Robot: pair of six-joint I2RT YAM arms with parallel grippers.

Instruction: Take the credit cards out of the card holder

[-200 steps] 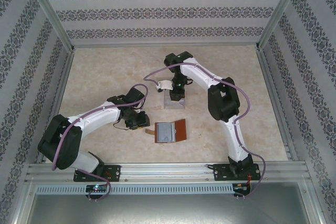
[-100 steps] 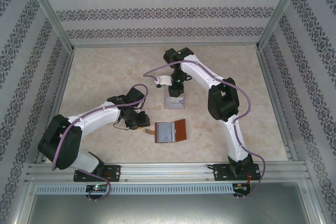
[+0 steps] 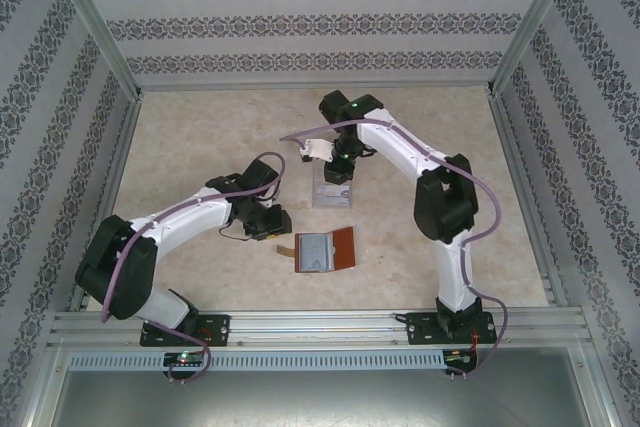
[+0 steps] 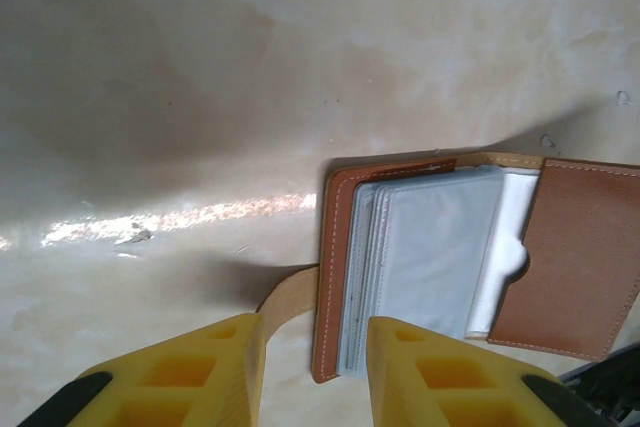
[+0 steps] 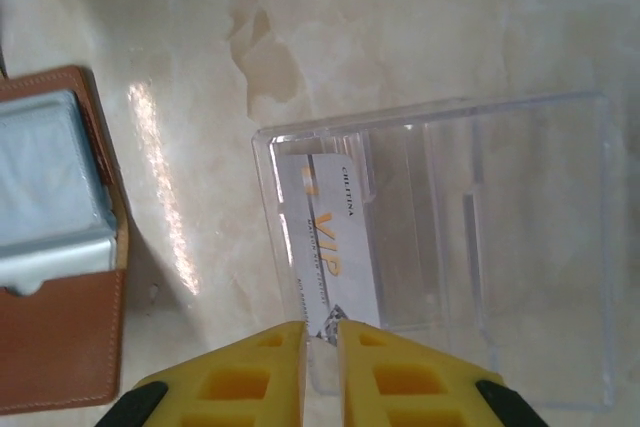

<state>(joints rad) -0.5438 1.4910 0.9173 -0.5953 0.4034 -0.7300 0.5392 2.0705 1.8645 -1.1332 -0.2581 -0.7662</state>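
top view: the left gripper (image 3: 272,224) sits just beside the holder (image 3: 326,249), which lies open ahead of its fingertips. the right gripper (image 3: 337,173) hangs over the tray (image 3: 330,199), well apart from the holder.

left wrist: the left gripper (image 4: 315,332) is part open and holds nothing. the tab (image 4: 285,292) lies in the gap between its fingers (image 4: 200,377), and the holder (image 4: 585,252) starts just past the fingertips, sleeves (image 4: 430,267) facing up. whether any sleeve has a card in it i cannot tell. this hand is best used as a clamp: pin the tab or near edge so the light holder does not slide on a pull.

right wrist: the right gripper (image 5: 320,342) has its jaws almost together, a thin slit between them. a card (image 5: 335,247) lies in the tray (image 5: 540,247), its near end reaching that slit; pinched or already freed, i cannot tell. the step looks like setting this card down. spread the jaws fully, then draw straight back, or the thin card may cling and ride out, or the tray may shift.
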